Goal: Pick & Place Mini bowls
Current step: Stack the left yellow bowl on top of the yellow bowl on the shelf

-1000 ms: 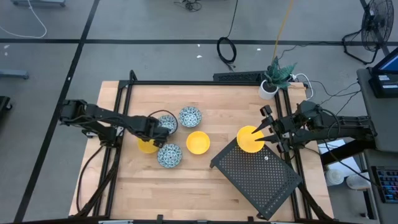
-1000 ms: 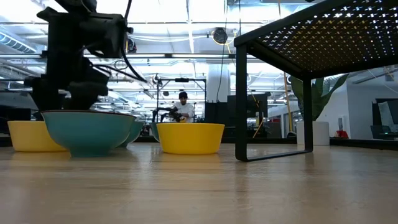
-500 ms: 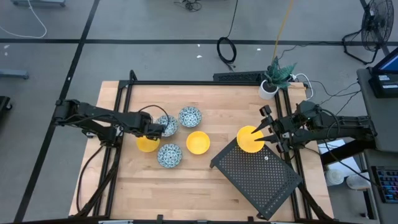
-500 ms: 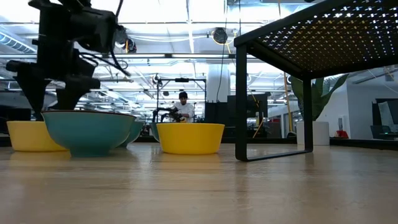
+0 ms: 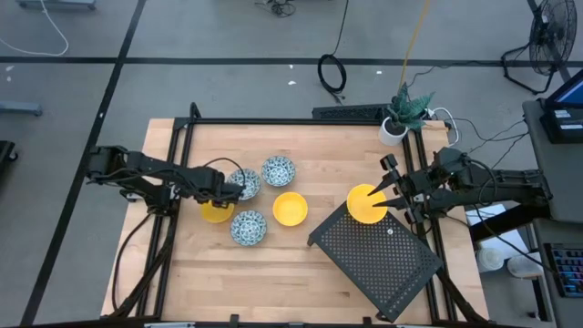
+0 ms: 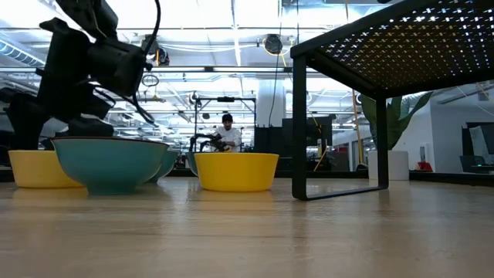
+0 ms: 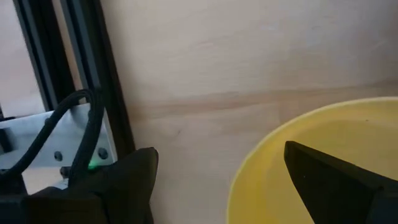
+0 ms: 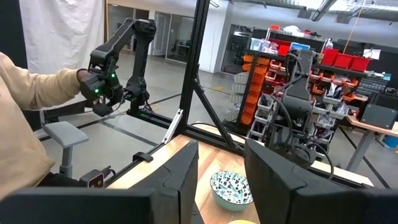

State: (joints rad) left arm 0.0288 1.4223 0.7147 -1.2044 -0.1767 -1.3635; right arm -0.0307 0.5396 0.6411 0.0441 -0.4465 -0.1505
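Three blue-and-white mini bowls (image 5: 279,170) (image 5: 244,182) (image 5: 248,228) and two yellow ones (image 5: 290,208) (image 5: 215,212) rest on their bases on the wooden table. My left gripper (image 5: 221,193) (image 7: 219,149) is open over the left yellow bowl (image 7: 323,124). One finger (image 7: 323,177) stands over the bowl's inside and the other (image 7: 118,186) outside its rim. My right gripper (image 5: 381,196) (image 8: 221,162) is at the right, part open and empty over a third yellow bowl (image 5: 363,206). My right gripper reaches over the yellow bowl's rim on the side toward the table's right edge (image 5: 375,193). One finger lies over the bowl's inside; so does the other. The fingers come about level from the right. The bowl rests, mouth up, on the rack's corner.
A black perforated rack (image 5: 378,260) (image 6: 401,38) stands at the near right. A white plant pot (image 5: 394,130) sits at the far right corner. Black frame rails (image 7: 93,74) run along the table's left edge. A person's sleeve (image 8: 25,112) shows beyond the table.
My left gripper has shifted a little toward the table's left edge over the left yellow bowl. Its wrist has rolled, and it has stayed open. The bowls have not moved.
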